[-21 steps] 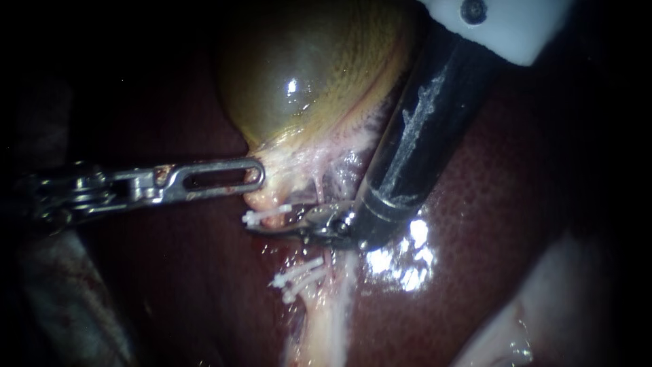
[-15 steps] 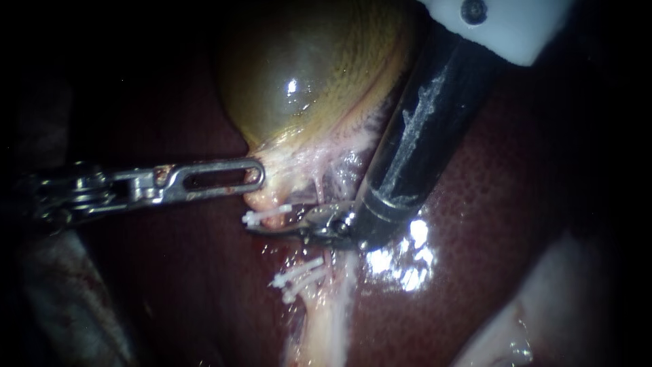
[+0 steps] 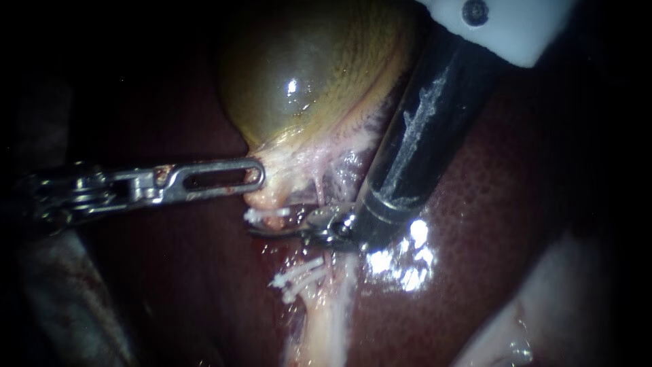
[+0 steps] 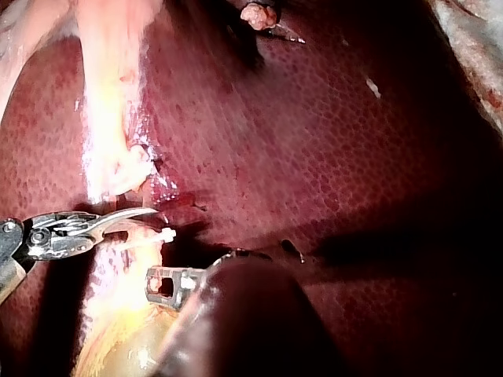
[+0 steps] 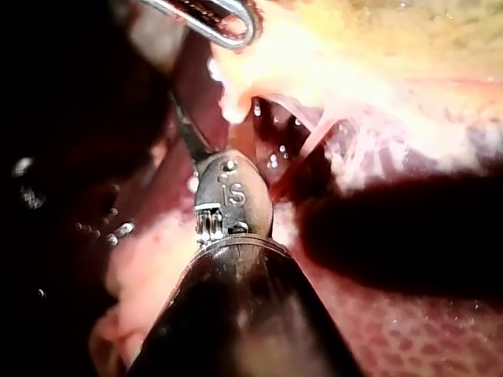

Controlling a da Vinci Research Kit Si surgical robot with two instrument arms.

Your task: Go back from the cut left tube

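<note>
- Endoscope: left instrument (image 3: 252, 175) claw is clamped on the gallbladder (image 3: 305, 81) neck. Right instrument (image 3: 272, 231) claw is open and empty, with the cut left tube (image 3: 270, 206) and its clip (image 3: 266, 215) just beside the tip.
- Left wrist: clip (image 4: 167, 235) sits between both claws.
- Right wrist: right claw open, pale tissue ahead.

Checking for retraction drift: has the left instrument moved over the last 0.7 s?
No. The left instrument sits at the same spot against the gallbladder, at its neck, with its jaws shut on the tissue there.
</note>
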